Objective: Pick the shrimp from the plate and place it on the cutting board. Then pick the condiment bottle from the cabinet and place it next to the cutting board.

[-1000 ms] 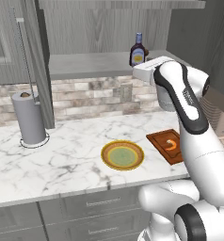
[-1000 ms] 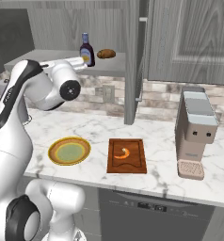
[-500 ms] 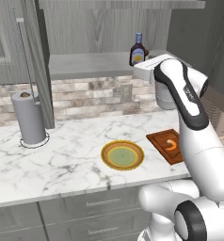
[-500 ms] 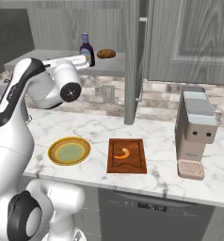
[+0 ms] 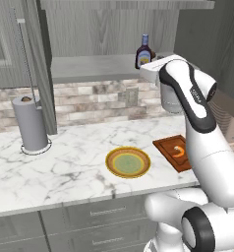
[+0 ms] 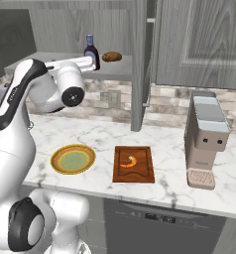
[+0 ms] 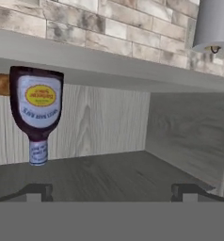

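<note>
Shrimp (image 6: 129, 161): lies on the cutting board (image 6: 135, 174); you've done that half.
Gripper (image 7: 112, 190): jaws spread, empty, probably short of the condiment bottle (image 7: 36, 110).

The arm (image 5: 188, 93) hides the condiment bottle's (image 5: 144, 51) base and much of the cutting board (image 5: 168, 147).

The white arm rises from its round base, bends at a dark joint and reaches up and forward, high above the counter. Its last white part lies almost flat, like a pointing finger. At the end is the pincer (image 7: 112, 190), level with the cabinet (image 5: 109, 34) shelf. Its two small dark fingertips (image 7: 36, 190) stand far apart (as wide as they go), with nothing between them. The hand is rolled over, so its own view looks upside down.
</note>
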Controlling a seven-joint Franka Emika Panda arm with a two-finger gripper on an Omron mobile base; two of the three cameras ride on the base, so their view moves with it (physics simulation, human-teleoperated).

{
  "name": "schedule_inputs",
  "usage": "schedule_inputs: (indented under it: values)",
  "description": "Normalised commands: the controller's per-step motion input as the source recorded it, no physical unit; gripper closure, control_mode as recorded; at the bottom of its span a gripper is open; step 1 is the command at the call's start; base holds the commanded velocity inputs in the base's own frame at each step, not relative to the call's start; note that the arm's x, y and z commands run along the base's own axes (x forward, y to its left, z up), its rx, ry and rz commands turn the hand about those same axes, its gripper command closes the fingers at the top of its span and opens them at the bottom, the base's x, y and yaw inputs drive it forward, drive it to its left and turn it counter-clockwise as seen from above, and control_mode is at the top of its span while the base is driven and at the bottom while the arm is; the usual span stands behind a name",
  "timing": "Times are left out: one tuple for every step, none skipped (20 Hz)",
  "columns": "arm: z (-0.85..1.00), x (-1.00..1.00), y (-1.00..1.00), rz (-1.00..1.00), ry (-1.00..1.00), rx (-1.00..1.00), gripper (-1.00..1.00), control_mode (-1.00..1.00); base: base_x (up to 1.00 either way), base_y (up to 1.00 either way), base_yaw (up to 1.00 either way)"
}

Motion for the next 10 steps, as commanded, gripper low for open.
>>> schedule_inputs:
  values:
    - [0.13,0.02,-0.05,-0.05,0.0,0.0,-1.0,-1.0,0.0,0.0,0.0]
    - [0.14,0.02,-0.05,-0.05,0.0,0.0,-1.0,-1.0,0.0,0.0,0.0]
    - [0.14,0.01,-0.07,-0.05,0.0,0.0,-1.0,-1.0,0.0,0.0,0.0]
    - [0.16,0.01,-0.08,-0.06,0.0,0.0,-1.0,-1.0,0.0,0.0,0.0]
    - [0.17,0.01,-0.09,-0.06,0.0,0.0,-1.0,-1.0,0.0,0.0,0.0]
    - [0.17,0.02,-0.1,-0.06,0.0,0.0,-1.0,-1.0,0.0,0.0,0.0]
    - [0.17,0.02,-0.11,-0.06,0.0,0.0,-1.0,-1.0,0.0,0.0,0.0]
    - [0.16,0.04,-0.11,-0.06,0.0,0.0,-1.0,-1.0,0.0,0.0,0.0]
    - [0.14,0.05,-0.12,-0.06,0.0,0.0,-1.0,-1.0,0.0,0.0,0.0]
    - [0.14,0.06,-0.12,-0.06,0.0,0.0,-1.0,-1.0,0.0,0.0,0.0]
